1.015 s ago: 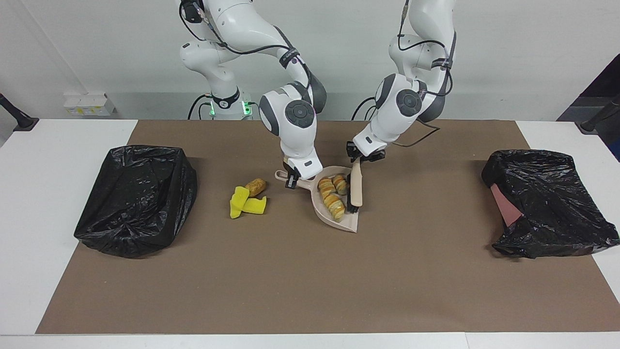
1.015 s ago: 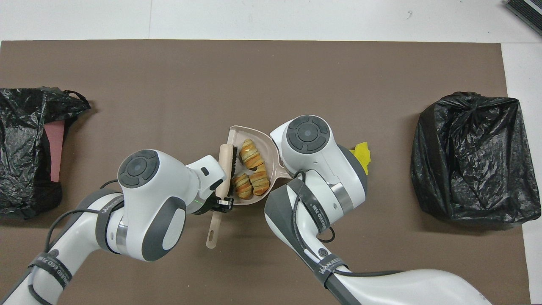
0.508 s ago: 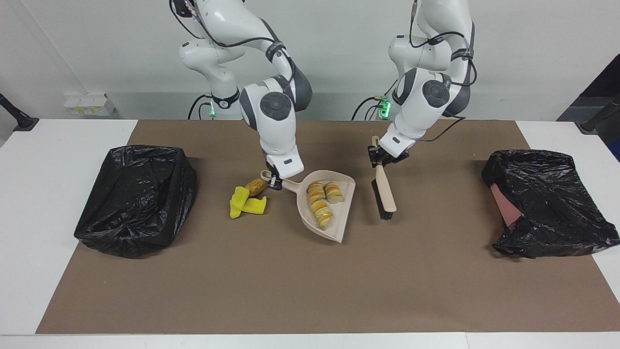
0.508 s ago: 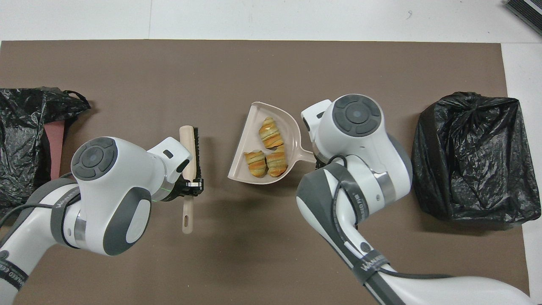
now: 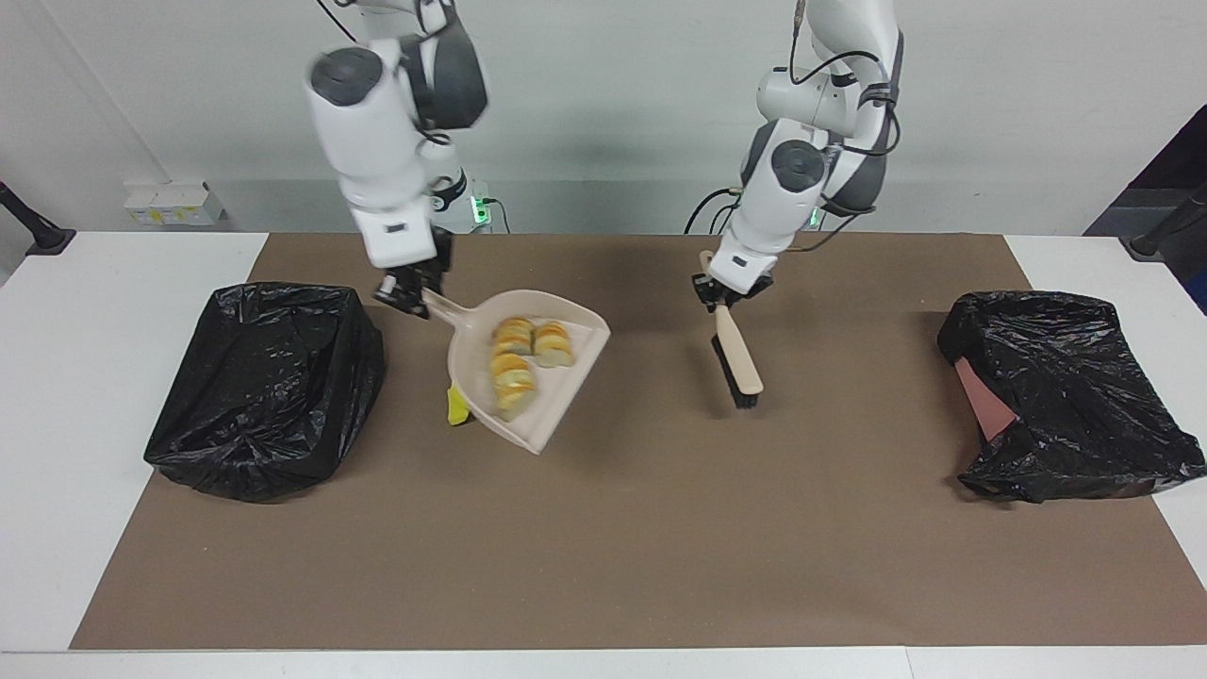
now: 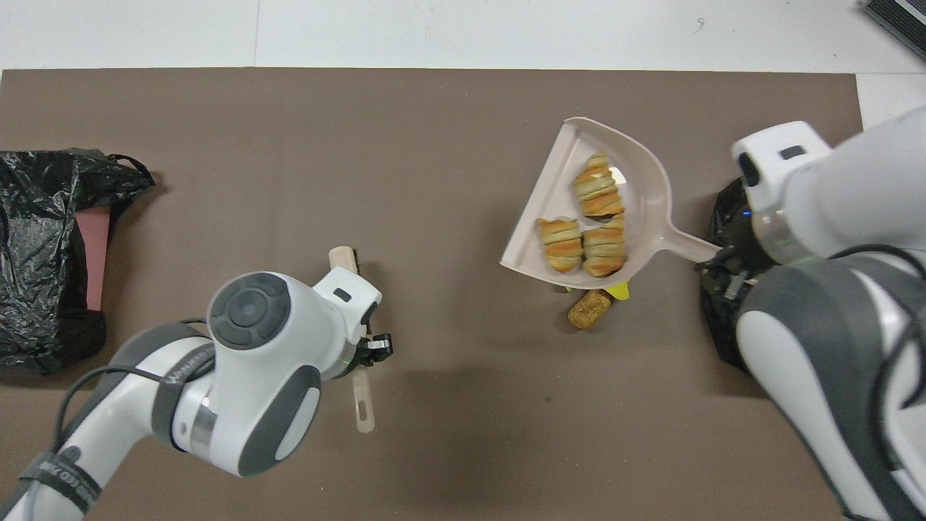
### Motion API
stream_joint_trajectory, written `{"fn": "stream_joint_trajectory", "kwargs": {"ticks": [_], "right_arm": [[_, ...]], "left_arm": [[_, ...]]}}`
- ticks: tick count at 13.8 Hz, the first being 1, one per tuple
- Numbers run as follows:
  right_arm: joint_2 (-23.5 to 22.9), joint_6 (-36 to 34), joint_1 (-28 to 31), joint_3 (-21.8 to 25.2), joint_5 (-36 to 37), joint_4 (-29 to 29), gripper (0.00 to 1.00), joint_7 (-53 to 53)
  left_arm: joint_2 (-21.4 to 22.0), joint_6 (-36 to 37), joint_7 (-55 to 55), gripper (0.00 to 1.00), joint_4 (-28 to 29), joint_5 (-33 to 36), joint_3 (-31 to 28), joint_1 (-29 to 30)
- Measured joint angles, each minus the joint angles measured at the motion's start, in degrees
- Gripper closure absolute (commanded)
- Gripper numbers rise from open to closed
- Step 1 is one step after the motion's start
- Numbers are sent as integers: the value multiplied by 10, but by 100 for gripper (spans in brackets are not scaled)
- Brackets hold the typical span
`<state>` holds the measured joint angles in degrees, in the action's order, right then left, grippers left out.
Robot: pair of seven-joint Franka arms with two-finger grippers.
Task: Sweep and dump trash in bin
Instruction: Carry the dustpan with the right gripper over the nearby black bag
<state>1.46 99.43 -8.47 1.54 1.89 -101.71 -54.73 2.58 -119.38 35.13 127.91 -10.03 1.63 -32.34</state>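
Observation:
My right gripper (image 5: 415,294) is shut on the handle of the beige dustpan (image 5: 471,363) and holds it raised and tilted, beside the black bin. Three golden-brown pastries (image 5: 520,361) lie in the pan, also in the overhead view (image 6: 587,231). A brown bread roll (image 6: 588,309) and a yellow sponge piece (image 6: 619,291) lie on the mat under the pan's edge (image 6: 557,174); in the facing view only a bit of sponge (image 5: 455,408) shows. My left gripper (image 5: 721,292) is shut on the handle of the beige brush (image 5: 737,363), which slants down with its head low over the mat.
A black-bagged bin (image 5: 264,387) stands at the right arm's end of the brown mat (image 5: 603,547); my right arm hides most of it from above. A second black-bagged bin (image 5: 1066,396) with a pink patch stands at the left arm's end (image 6: 43,253).
My right gripper has lifted the dustpan with the pastries off the mat and carried it toward the bin at the right arm's end. My left gripper drew the brush away from the pan.

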Motion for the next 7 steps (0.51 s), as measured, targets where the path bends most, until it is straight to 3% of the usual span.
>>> {"fn": "stream_joint_trajectory", "kwargs": {"ticks": [2,7], "right_arm": [[20,-19,72,2,18,-2,100,-73],[21,-17,236,6,77,-5,100,-269]], "left_arm": [[1,-9,40,100,14,0,3,-49],[2,-84,116,100,68,0,5,-134]]}}
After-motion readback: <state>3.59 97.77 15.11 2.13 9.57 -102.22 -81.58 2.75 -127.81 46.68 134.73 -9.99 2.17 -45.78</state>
